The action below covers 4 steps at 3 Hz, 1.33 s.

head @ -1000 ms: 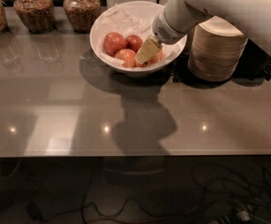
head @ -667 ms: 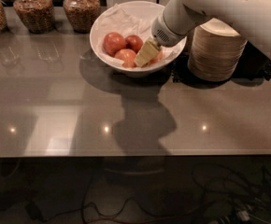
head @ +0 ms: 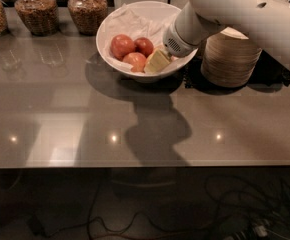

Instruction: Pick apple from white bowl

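Note:
The white bowl (head: 110, 26) stands at the back middle of the table and is lined with crumpled white paper. Four red apples lie in it: one at the left (head: 122, 46), one behind (head: 144, 45), one at the front and one at the right. My gripper (head: 156, 61) reaches down into the bowl from the right on the white arm (head: 235, 9). Its yellowish tip sits right against the front apple, on that apple's right side. The arm hides the right part of the bowl.
A stack of beige paper bowls (head: 230, 59) stands on a dark mat just right of the white bowl, under the arm. Three glass jars of grain (head: 35, 11) line the back left edge. The glossy table's front edge (head: 145, 164) runs across the lower view, with cables on the floor below.

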Motion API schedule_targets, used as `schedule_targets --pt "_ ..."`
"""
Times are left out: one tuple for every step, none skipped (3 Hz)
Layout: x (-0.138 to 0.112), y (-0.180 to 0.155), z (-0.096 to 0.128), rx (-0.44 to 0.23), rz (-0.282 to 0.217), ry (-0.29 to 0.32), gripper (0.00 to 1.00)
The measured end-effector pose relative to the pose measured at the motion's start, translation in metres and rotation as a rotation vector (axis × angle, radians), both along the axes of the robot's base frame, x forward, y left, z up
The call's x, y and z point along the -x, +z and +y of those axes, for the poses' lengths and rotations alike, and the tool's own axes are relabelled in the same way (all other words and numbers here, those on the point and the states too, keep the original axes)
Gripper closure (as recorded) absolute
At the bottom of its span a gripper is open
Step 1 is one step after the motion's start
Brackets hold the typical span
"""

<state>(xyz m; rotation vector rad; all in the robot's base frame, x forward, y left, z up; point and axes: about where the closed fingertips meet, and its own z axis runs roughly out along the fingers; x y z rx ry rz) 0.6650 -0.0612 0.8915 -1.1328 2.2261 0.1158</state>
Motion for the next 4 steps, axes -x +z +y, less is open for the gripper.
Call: schedule_targets --pt "-0.0015 -0.0103 -0.004 -0.012 0.021 -0.028 0.32" --pt "-0.0027 -0.0164 -0.0068 -0.021 0.037 -0.045 0.35" --pt "-0.003 -0.0151 -0.0069 -0.022 0.037 -0.045 0.54" --pt "0.0002 -0.0107 -0.0073 -0.034 0.012 -0.032 0.77"
